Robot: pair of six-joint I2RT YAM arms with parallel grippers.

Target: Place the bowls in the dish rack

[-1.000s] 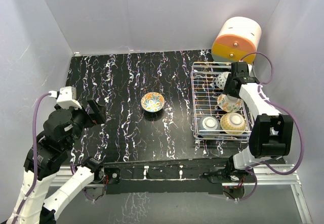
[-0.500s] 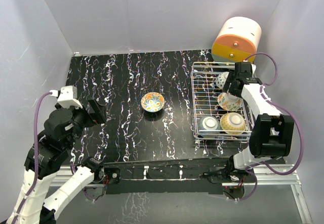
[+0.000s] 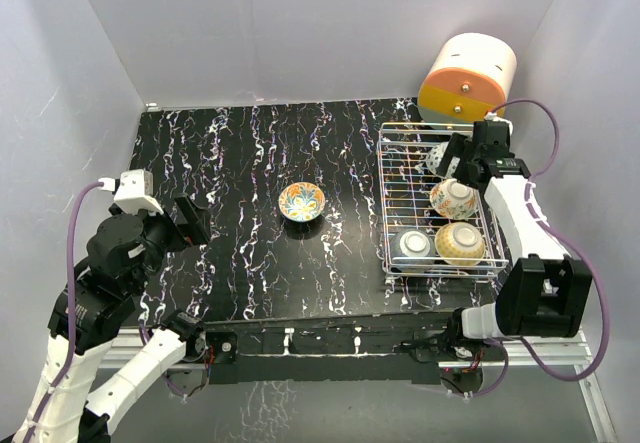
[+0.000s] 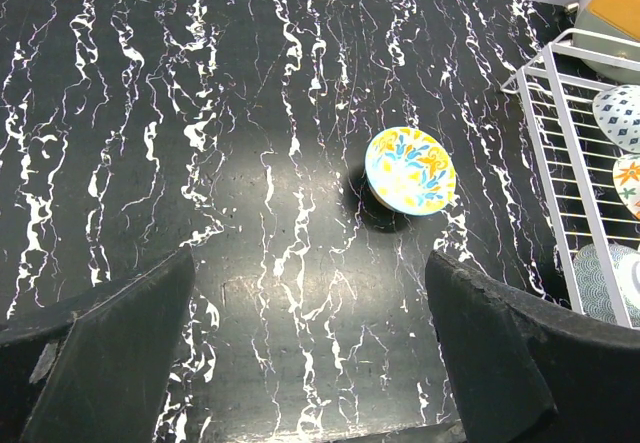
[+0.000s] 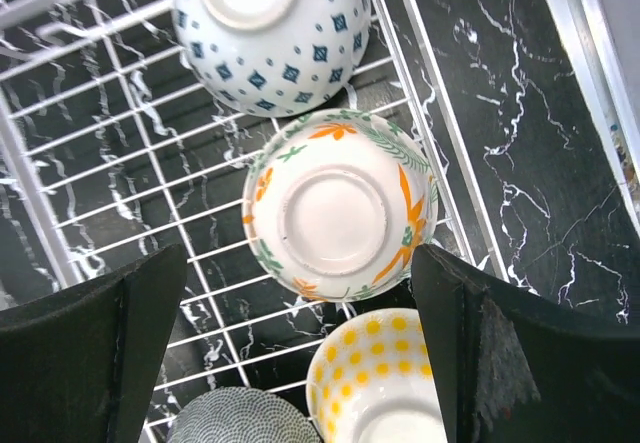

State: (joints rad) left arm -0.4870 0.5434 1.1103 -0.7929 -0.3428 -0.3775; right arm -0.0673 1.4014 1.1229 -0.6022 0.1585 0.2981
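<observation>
A bowl with a blue, yellow and orange inside (image 3: 301, 202) stands upright on the black marbled table, also in the left wrist view (image 4: 410, 170). The white wire dish rack (image 3: 400, 178) holds several bowls: a blue-diamond one (image 5: 270, 33), an orange-floral one lying upside down (image 5: 338, 203), a yellow-dotted one (image 5: 385, 393) and a grey-blue scaled one (image 5: 240, 418). My right gripper (image 5: 298, 253) is open and empty above the orange-floral bowl (image 3: 453, 199). My left gripper (image 4: 308, 263) is open and empty, hovering at the table's left, well short of the lone bowl.
An orange-and-cream cylindrical box (image 3: 467, 78) stands behind the rack at the back right. Grey walls close in the table on three sides. The rack's back left part (image 5: 120, 193) is bare wire. The rack's back left corner shows at the right edge of the left wrist view (image 4: 560, 163).
My right gripper has drawn up, away from the orange-floral bowl, which now shows fully in the rack. The left arm has not moved.
</observation>
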